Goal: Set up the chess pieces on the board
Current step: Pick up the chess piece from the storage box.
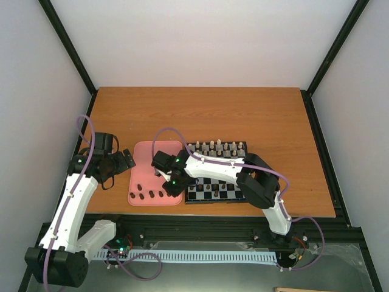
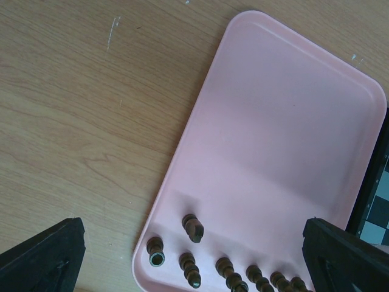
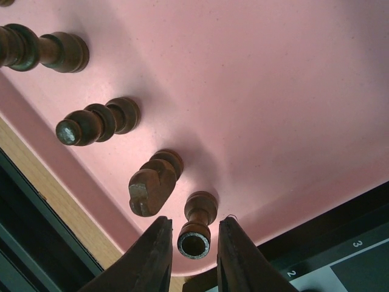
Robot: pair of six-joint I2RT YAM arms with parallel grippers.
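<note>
**A:** Which hand is nearer to the chess pieces (image 1: 146,195) standing on the tray (image 1: 146,152)?

**B:** I begin from the left. The left gripper (image 1: 121,160) hangs over the table beside the tray. Its fingers (image 2: 45,255) are spread wide and hold nothing. The pieces stand ahead of it and a little to its right, near but not between the fingers. The right gripper (image 3: 194,220) is much nearer, because it is low in the tray's near corner.

**A:** What is in front of it?

**B:** One small dark piece (image 3: 196,234) stands upright, exactly between the two fingers. Its long axis runs along the fingers, with the ringed top toward the wrist and the base down on the tray. The jaws are narrow around it, but I see a thin gap on each side. So I judge it is not pinched yet.

**A:** Is anything close to it?

**B:** Yes, a neighbour piece (image 3: 152,182) stands just outside one finger, on the side away from the board (image 1: 219,193). The board itself is just beside the hand, to its right. I think the closing must be straight, otherwise the neighbour gets pushed.
</note>
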